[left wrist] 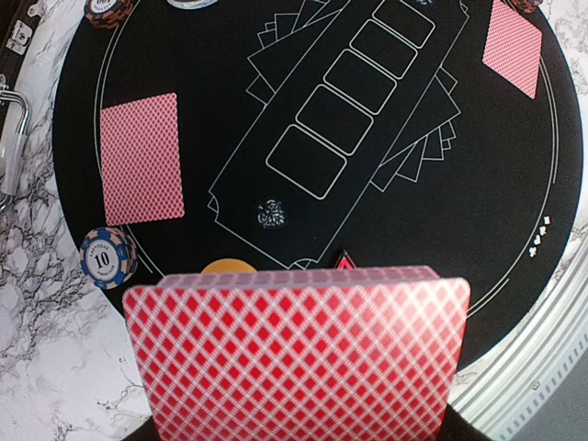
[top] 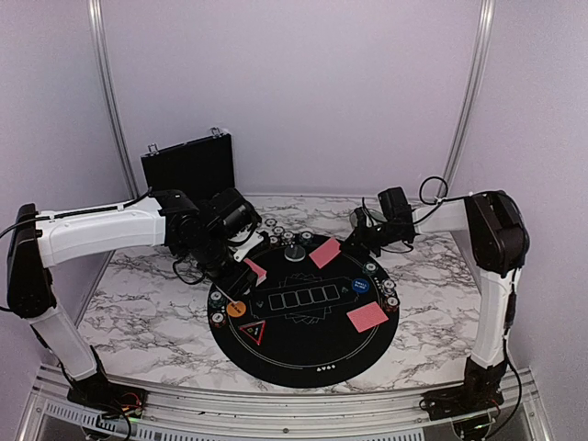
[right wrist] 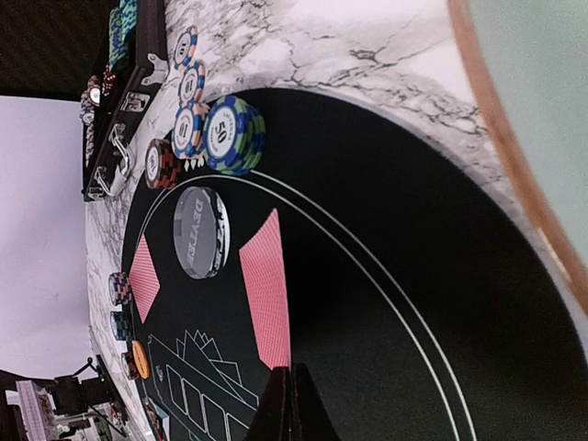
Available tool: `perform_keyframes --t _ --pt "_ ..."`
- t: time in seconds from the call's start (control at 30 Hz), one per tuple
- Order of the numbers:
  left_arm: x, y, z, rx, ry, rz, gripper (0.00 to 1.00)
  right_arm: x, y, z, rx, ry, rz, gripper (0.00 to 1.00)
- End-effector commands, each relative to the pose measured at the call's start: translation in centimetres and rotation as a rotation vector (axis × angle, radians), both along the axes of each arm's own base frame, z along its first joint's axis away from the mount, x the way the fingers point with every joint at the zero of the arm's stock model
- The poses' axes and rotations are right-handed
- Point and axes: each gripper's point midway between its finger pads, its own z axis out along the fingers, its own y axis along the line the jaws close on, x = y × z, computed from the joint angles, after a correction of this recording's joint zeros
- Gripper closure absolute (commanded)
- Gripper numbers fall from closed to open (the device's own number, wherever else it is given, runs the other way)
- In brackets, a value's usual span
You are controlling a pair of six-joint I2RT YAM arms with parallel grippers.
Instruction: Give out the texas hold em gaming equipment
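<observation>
Table (top: 138, 308): marble, carrying everything.
Mat (top: 308, 358): round and black, in the centre of the top view.
Case (top: 188, 165): black, standing at upper left, behind the left arm.
Left gripper (top: 248, 273): over the mat's left edge, pinching the deck (left wrist: 296, 354). The deck fills the bottom of its wrist view and hides the fingers.
Right gripper (right wrist: 289, 404): fingers closed on the edge of a card, still holding it just above the mat.
Second card (top: 367, 317): face down at the mat's lower right, well apart from both grippers.
Dealer disc (right wrist: 200, 231): grey, just beside the held card.
Chip stacks (right wrist: 234, 136): along the mat's rim.
Orange button (top: 236, 309): at the mat's left, below the left gripper.
Blue button (top: 361, 286): at the mat's right.
</observation>
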Motion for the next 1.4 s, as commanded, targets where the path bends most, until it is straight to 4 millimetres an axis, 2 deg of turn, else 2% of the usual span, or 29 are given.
perform_keyframes --t 0.0,0.37,0.73,1.0,1.2,1.37 --pt "0.4 -0.1 1.6 -0.039 -0.039 -0.001 0.5 1.4 -0.4 0.3 -0.019 -0.028 -0.014 0.97" --pt "0.4 0.0 1.5 -0.035 -0.038 -0.001 0.5 3.3 -0.6 -0.1 -0.045 -0.033 -0.035 0.9" --pt "0.4 -0.1 1.5 -0.036 -0.038 -0.001 0.5 4.4 -1.1 -0.4 -0.111 -0.048 -0.049 0.7" --pt "0.4 -0.2 1.6 -0.039 -0.036 -0.004 0.5 4.6 -1.3 -0.7 -0.157 -0.054 -0.051 0.62" --pt "0.5 -0.2 1.6 -0.039 -0.04 -0.005 0.5 3.9 -1.0 1.3 -0.166 -0.09 -0.044 0.59" --pt "0.5 -0.3 1.5 -0.039 -0.035 -0.01 0.5 2.1 -0.8 3.3 -0.141 -0.119 -0.04 0.53"
